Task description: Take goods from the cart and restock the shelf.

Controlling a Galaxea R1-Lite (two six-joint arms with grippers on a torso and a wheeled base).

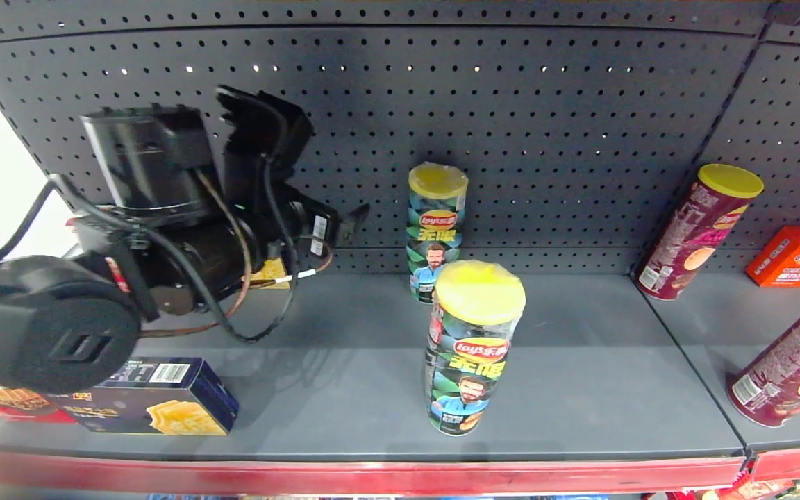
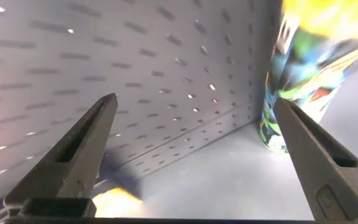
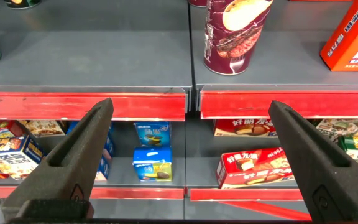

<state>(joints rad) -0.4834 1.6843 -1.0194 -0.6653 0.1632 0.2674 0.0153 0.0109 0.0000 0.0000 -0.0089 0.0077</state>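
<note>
On the front can (image 1: 473,347) before me, a red oval logo faces out with yellow characters beneath it. The rear can (image 1: 436,229) bears the same mark, and I cannot make out finer print on either. The dark blue box (image 1: 164,396) shows a white barcode panel on its top, its digits too small to tell. The orange box (image 1: 796,255) carries white lettering along its side and the leaning maroon can (image 1: 695,232) a white label panel near its base, neither legible to me.
</note>
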